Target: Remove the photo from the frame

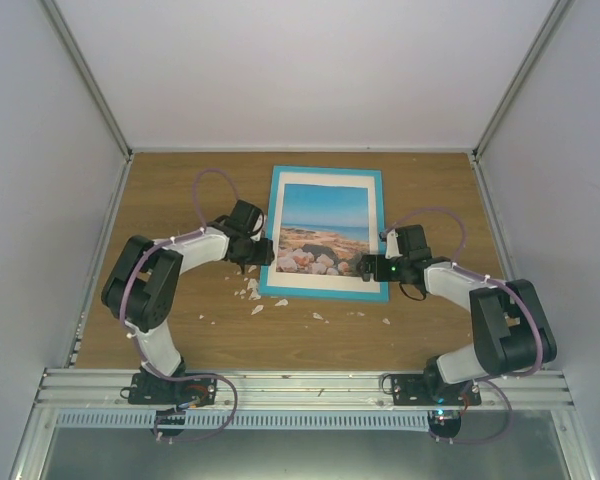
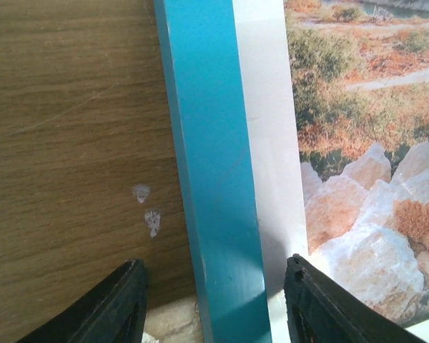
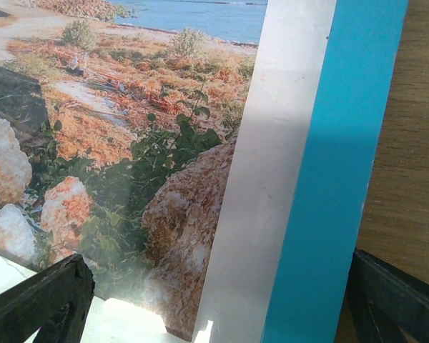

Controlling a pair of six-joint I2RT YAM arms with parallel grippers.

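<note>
The frame [image 1: 325, 172] lies flat and face up on the desk [image 1: 180, 190], midway between its left and right edges, its top rail near the far edge. It is a thin turquoise rectangle around a white mat [image 1: 325, 281]. The photo [image 1: 325, 225] sits inside it: blue sky, a strip of sea, pale and brown rocks below.

The left gripper [image 2: 213, 263] is released, with one finger over bare wood and the other over the mat (the left rail runs between them, clear of both). The right gripper [image 3: 218, 257] gapes wide across the right rail and mat, grasping nothing.
</note>
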